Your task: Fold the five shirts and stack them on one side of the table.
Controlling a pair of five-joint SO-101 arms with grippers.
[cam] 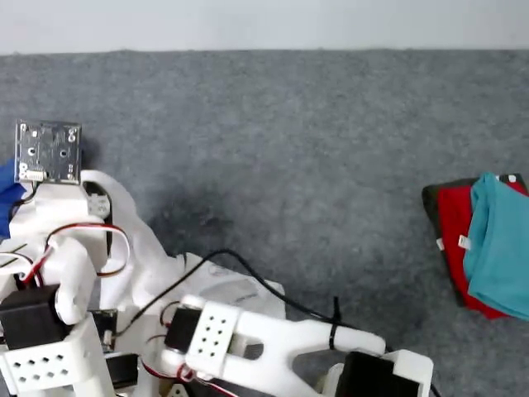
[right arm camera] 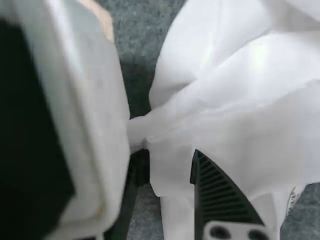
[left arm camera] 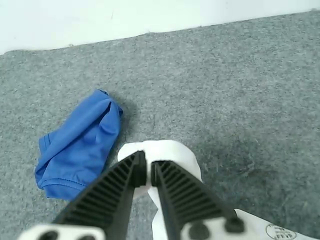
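A white shirt (cam: 157, 265) lies crumpled at the front left of the grey table, under both arms. In the left wrist view my left gripper (left arm camera: 146, 167) is shut, its fingertips pinching an edge of the white shirt (left arm camera: 167, 150). My right gripper (right arm camera: 167, 167) has a bunch of the white shirt (right arm camera: 240, 100) between its black fingers. A blue shirt (left arm camera: 77, 145) lies rumpled beside the left gripper. At the right edge sits a stack: a teal shirt (cam: 500, 248) on a red one (cam: 455, 240) over a dark one (cam: 431, 198).
The grey felt table top (cam: 289, 141) stretches bare between the arms and the stack. A white wall (cam: 264, 21) runs along the far edge. Cables (cam: 264, 289) trail over the white shirt by the right arm (cam: 281, 343).
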